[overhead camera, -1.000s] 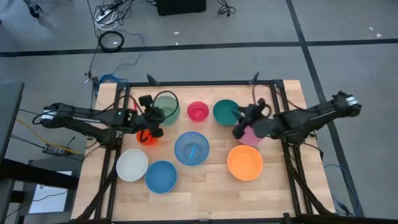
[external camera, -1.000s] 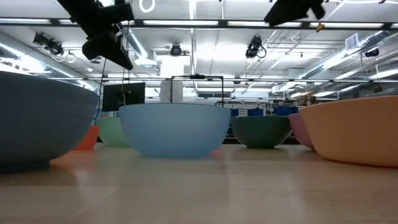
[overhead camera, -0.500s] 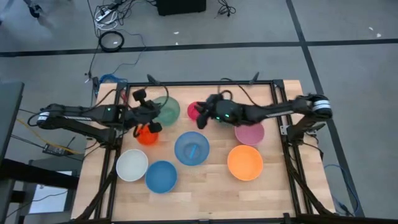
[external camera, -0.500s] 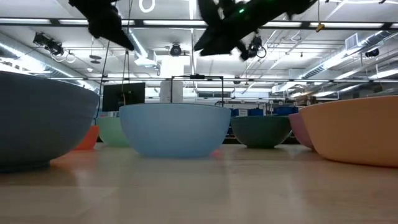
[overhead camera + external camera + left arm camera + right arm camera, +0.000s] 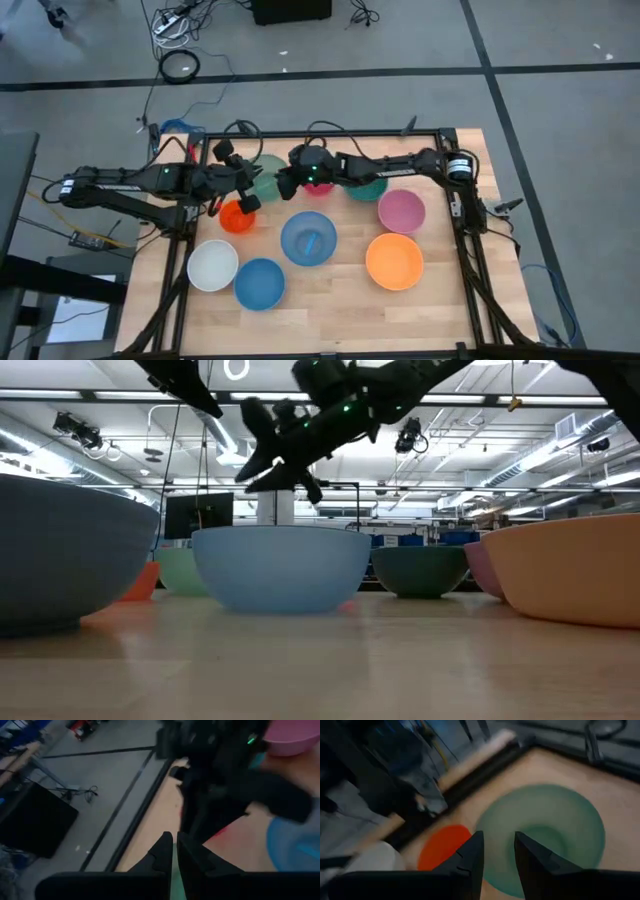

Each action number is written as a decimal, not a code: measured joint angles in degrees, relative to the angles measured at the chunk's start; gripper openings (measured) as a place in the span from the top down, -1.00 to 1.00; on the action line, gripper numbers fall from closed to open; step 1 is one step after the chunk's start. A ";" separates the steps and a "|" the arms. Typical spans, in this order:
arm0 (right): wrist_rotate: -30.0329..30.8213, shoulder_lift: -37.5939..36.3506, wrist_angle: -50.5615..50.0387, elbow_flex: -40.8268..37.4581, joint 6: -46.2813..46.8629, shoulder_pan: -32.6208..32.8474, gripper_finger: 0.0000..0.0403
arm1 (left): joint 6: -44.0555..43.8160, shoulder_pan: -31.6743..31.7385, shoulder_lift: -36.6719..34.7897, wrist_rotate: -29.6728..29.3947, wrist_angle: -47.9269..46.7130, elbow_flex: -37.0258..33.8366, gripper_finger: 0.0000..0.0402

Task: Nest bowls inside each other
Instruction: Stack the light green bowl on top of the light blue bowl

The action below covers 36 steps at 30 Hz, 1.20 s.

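Observation:
Nine bowls stand apart on the wooden table, each on its base: green (image 5: pixel 262 178), pink (image 5: pixel 318 188), teal (image 5: pixel 368 187), mauve (image 5: pixel 402 211), orange (image 5: pixel 394 261), light blue (image 5: pixel 308 239), blue (image 5: pixel 259 283), white (image 5: pixel 212 265) and red-orange (image 5: pixel 236 216). My right gripper (image 5: pixel 498 851) reaches far across the table and hangs open above the green bowl (image 5: pixel 545 830), with nothing between its fingers. Its arm covers part of the pink and teal bowls. My left gripper (image 5: pixel 174 851) is shut and empty, raised above the red-orange bowl's far edge, close to the right gripper (image 5: pixel 284 185).
A black frame (image 5: pixel 330 135) runs along the table's far edge and down both sides. The two grippers are close together over the far left bowls. Bare wood (image 5: pixel 340 300) lies along the near edge, between the blue and orange bowls.
My right gripper has swept from beside the mauve bowl toward the table's left, past the teal and pink bowls, to above the green bowl, sinking a little and rolling. My left gripper has risen from the red-orange bowl, which stays in place.

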 joint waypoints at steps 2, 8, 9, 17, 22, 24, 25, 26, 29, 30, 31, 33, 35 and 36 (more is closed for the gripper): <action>0.31 2.12 -5.44 2.99 -1.68 -0.72 0.52 | -0.75 0.00 -0.02 1.23 -0.77 0.00 0.83; 0.98 7.24 -12.68 9.20 -6.38 -2.01 0.51 | -2.02 0.00 -0.05 1.87 -2.51 0.00 0.83; 0.73 7.88 -13.04 9.85 -6.88 -2.17 0.50 | -2.06 0.00 -0.05 1.87 -2.63 0.00 0.83; 5.95 9.52 -16.51 13.32 -12.44 -2.51 0.36 | -1.92 0.00 -0.05 1.87 -2.65 0.00 0.83; 6.62 8.88 -18.24 13.34 -12.38 -4.54 0.21 | -1.80 0.00 -0.05 1.89 -2.62 0.00 0.83; 4.82 8.98 -20.84 13.34 -9.84 -5.76 0.15 | -1.85 0.00 -0.05 1.89 -2.48 0.00 0.83; 3.18 9.27 -21.32 13.34 -7.97 -6.33 0.11 | -1.96 0.00 -0.05 1.89 -2.34 0.00 0.83; 1.26 9.37 -21.78 13.34 -6.11 -6.95 0.08 | -2.02 0.00 -0.05 1.89 -2.30 0.00 0.83; -4.01 9.40 -21.88 13.28 -2.03 -8.12 -0.01 | -3.00 0.00 -0.05 2.03 -2.20 -0.01 0.83; -4.97 9.40 -21.73 13.29 -1.52 -8.31 -0.03 | -3.29 0.00 -0.05 2.55 -2.24 -0.01 0.83; -5.42 9.40 -21.71 13.30 -1.15 -8.42 -0.05 | -3.43 0.00 -0.05 3.07 -2.25 -0.02 0.83; -6.33 9.40 -21.19 13.28 -0.71 -8.43 -0.06 | -3.58 -0.02 -0.05 3.83 -2.23 -0.02 0.83; -7.63 9.40 -19.93 13.29 0.14 -8.42 -0.06 | -4.30 -0.04 -0.05 3.87 -2.29 -0.02 0.83; -7.96 9.40 -19.91 13.30 0.56 -8.41 -0.06 | -4.63 -0.02 -0.05 3.88 -2.31 -0.02 0.83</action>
